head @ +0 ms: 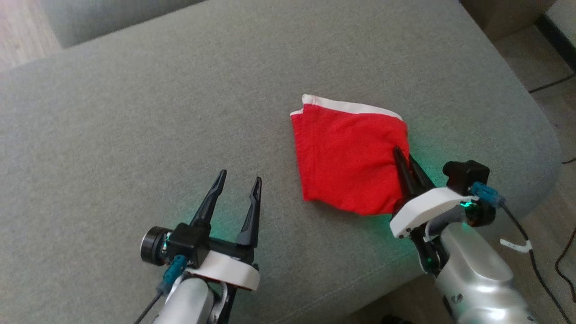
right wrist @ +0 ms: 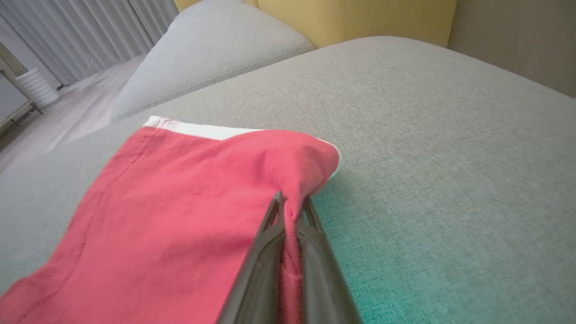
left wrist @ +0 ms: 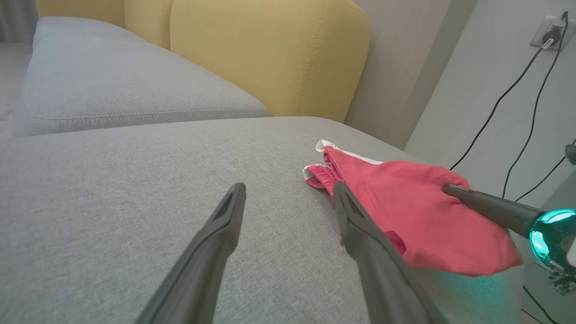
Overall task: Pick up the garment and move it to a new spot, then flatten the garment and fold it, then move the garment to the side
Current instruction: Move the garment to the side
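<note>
- The right pincer (head: 403,155) is pinching the folded garment (head: 346,153) by its edge; the left pincer (head: 240,177) is gaping, empty.
- Probably the moving-aside step is beginning; the next move is calling for a low, steady drag.

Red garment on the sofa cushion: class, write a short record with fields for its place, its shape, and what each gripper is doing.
garment: red, white band along the far edge, looks folded
place: lying on the grey cushion, toward its right side
right gripper: shut on the garment's right edge
left gripper: open, holding nothing, left of the garment and apart from it
stage: folding looks done; probably ready to be moved aside
</note>
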Tool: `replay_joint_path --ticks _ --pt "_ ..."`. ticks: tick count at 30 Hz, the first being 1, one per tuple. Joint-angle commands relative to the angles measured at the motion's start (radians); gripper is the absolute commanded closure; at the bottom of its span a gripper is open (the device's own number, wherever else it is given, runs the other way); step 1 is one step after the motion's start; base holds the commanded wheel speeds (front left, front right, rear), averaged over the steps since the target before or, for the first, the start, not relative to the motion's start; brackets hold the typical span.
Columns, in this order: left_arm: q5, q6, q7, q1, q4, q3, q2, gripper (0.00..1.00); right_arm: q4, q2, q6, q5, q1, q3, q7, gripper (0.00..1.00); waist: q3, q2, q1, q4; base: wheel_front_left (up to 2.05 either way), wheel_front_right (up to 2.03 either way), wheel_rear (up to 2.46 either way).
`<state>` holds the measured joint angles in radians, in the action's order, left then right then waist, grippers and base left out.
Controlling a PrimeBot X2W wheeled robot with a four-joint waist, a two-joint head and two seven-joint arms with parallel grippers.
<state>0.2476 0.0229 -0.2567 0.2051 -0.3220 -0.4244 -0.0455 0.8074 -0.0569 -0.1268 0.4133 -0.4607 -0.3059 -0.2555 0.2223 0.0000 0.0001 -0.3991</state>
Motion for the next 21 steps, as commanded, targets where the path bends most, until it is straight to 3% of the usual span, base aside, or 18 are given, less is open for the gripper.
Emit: replay_joint_path --ticks 1,7,15,21 --pt "-0.005 0.005 -0.005 0.031 0.026 0.015 -0.005 0.0 -0.005 0.007 -0.004 -0.043 -0.055 0.001 -0.006 1.0 0.027 0.0 -0.0001 0.014 0.0 0.0 0.0" --pt "-0.021 0.019 -0.005 0.048 0.024 0.002 -0.005 0.0 0.081 -0.041 -0.004 -0.213 -0.198 0.11 -0.006 1.0 0.086 0.0 -0.0001 0.084 0.0 0.0 0.0" --pt "-0.044 0.038 -0.005 0.085 0.04 0.018 -0.005 0.0 0.211 -0.206 -0.004 -0.397 -0.39 0.24 0.005 1.0 0.154 0.0 -0.0001 0.178 0.0 0.0 0.0" --pt "-0.054 0.044 -0.005 0.107 0.057 0.036 -0.005 0.0 0.281 -0.327 -0.004 -0.525 -0.475 0.4 0.044 1.0 0.196 0.0 -0.0001 0.238 0.0 0.0 0.0"
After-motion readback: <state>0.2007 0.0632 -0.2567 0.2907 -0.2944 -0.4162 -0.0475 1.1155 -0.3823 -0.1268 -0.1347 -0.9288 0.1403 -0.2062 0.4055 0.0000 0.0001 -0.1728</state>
